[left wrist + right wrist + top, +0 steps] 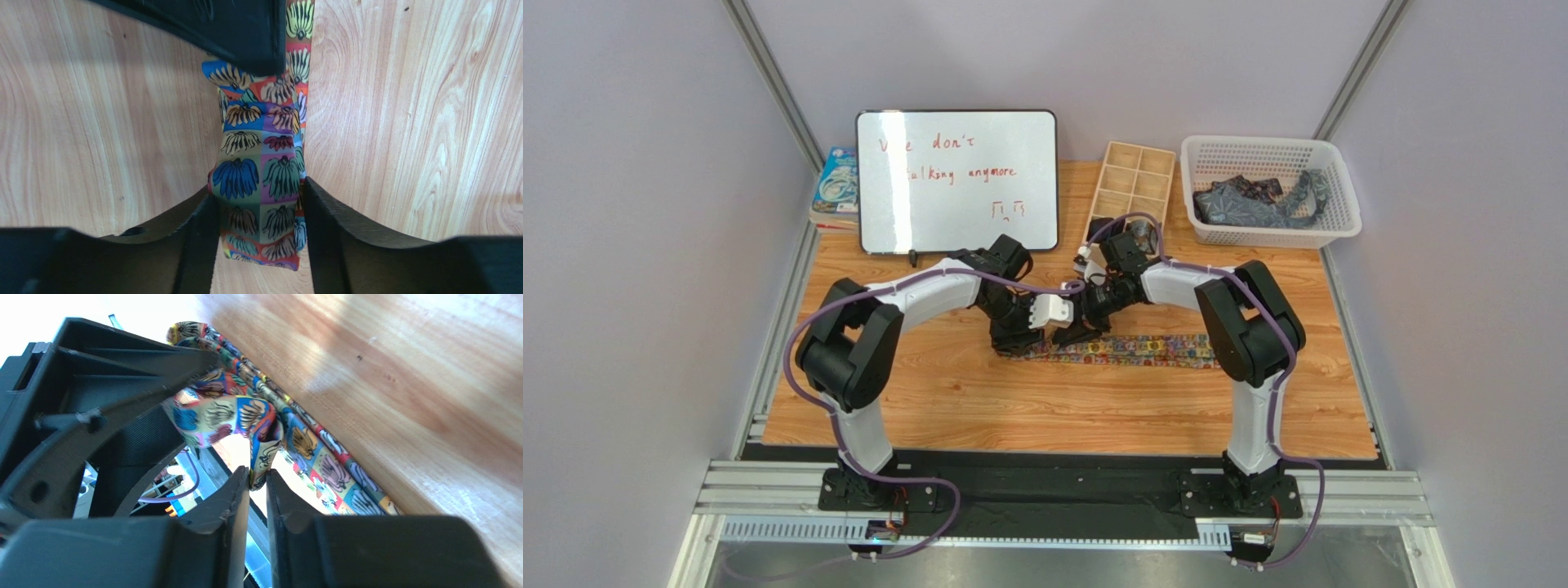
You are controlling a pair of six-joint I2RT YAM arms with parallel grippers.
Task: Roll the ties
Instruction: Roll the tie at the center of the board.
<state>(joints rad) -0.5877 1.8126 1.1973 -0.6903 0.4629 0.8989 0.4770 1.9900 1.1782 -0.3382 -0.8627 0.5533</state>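
A glossy whiteboard (959, 181) sits at the back left of the counter (928, 417). The left gripper (258, 190) stands spread (its ribbed black fingers (190, 226) flank the folded end) over the floral tie (258, 141), a narrow silky band of bright squares lying across the pale woodgrain. The right gripper (256, 474) is nearly pressed together, pinching a thin edge of that fabric. Farther right sit a compartmented wooden tray (1133, 190) and a white lattice basket (1271, 153) holding crumpled dark ties (1253, 202).
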